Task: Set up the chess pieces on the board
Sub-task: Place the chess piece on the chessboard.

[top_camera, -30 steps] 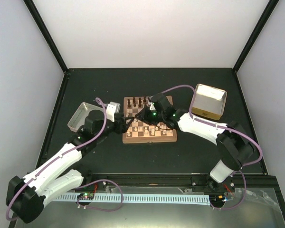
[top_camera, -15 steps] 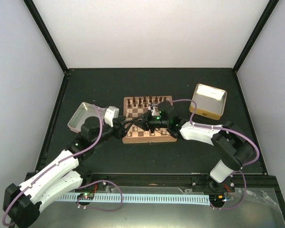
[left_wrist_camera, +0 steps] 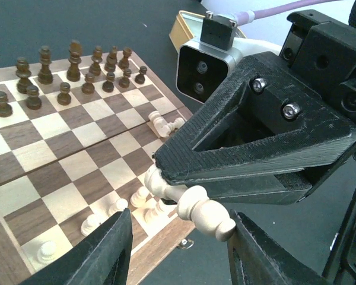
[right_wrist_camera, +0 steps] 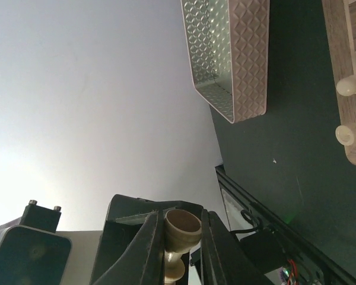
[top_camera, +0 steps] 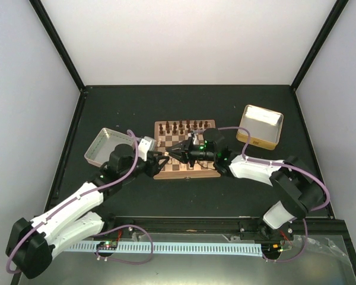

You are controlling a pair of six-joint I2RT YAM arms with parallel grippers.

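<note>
Chess pieces (left_wrist_camera: 140, 196) like these look light and stiff: smooth turned wood, round enough to roll or twist in a pinch, so the narrow waist above the base seems the safest hold. Nearest, the left gripper (left_wrist_camera: 177, 237) stands open, its fingers flanking one pale piece (left_wrist_camera: 202, 209) that the right gripper (right_wrist_camera: 179, 237) clamps sideways above the edge of the board (left_wrist_camera: 59, 157). Other pale ones stand on the near rows, a couple lie toppled mid-board, and dark pieces (left_wrist_camera: 74, 59) fill the far rows.
</note>
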